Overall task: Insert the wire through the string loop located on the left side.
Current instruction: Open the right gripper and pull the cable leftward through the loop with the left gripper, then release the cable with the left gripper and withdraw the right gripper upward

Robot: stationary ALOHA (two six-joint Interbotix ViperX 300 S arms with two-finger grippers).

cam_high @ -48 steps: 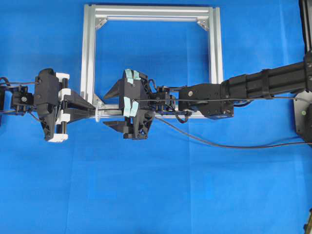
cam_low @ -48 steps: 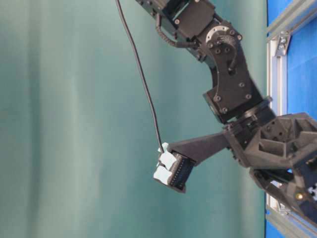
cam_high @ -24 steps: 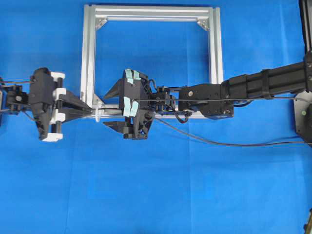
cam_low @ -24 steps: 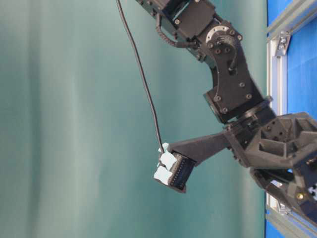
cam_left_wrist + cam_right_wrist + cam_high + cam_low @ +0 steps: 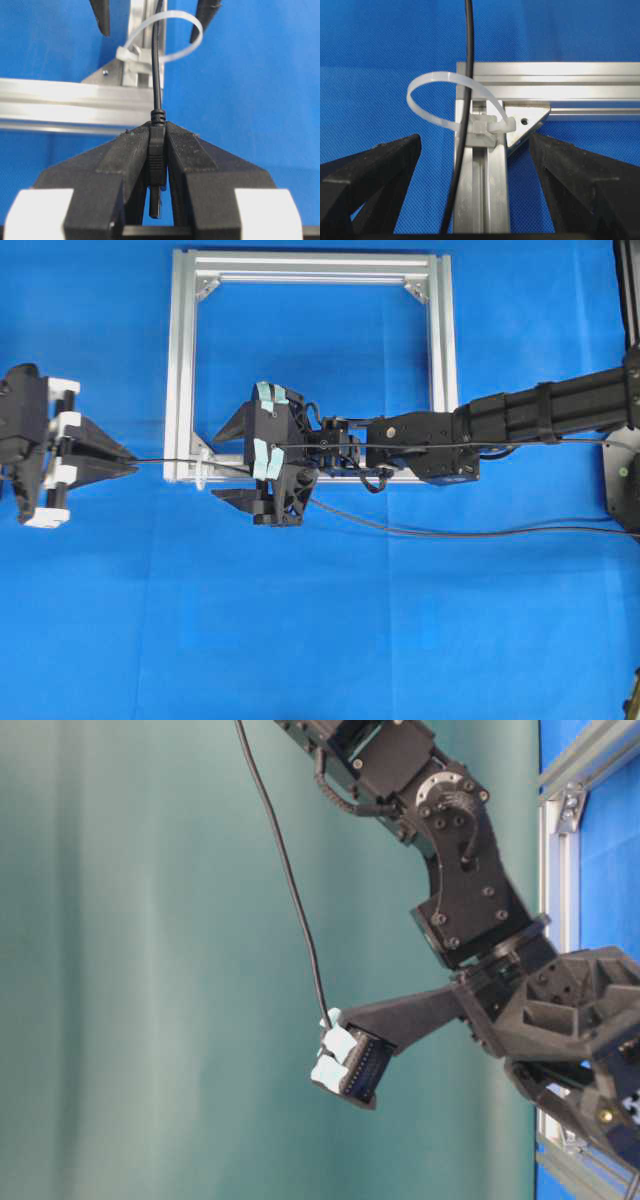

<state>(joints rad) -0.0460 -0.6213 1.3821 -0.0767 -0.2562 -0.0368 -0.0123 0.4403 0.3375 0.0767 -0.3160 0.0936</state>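
I see the frame [image 5: 311, 368] lying flat on the blue table [image 5: 320, 630], with both grippers working at its near-left corner. My right gripper [image 5: 232, 462] reaches across from the right on its long arm [image 5: 520, 420] and sits released — its two fingers [image 5: 367, 175] are spread well apart, one on each side of the corner, touching nothing. My left gripper [image 5: 125, 457] sits off the frame's left side, its fingers [image 5: 127, 160] clenched on the plug [image 5: 156, 170] of the wire [image 5: 165, 460]. The plug is pinched between the pads, its metal tip pointing back into the palm. From the fingertips the wire runs straight ahead, over the frame rail and through the loop [image 5: 452, 102] — then on between the right fingers. The loop stands up from a small clip at the corner bracket [image 5: 525, 122], just ahead of the right fingertips.
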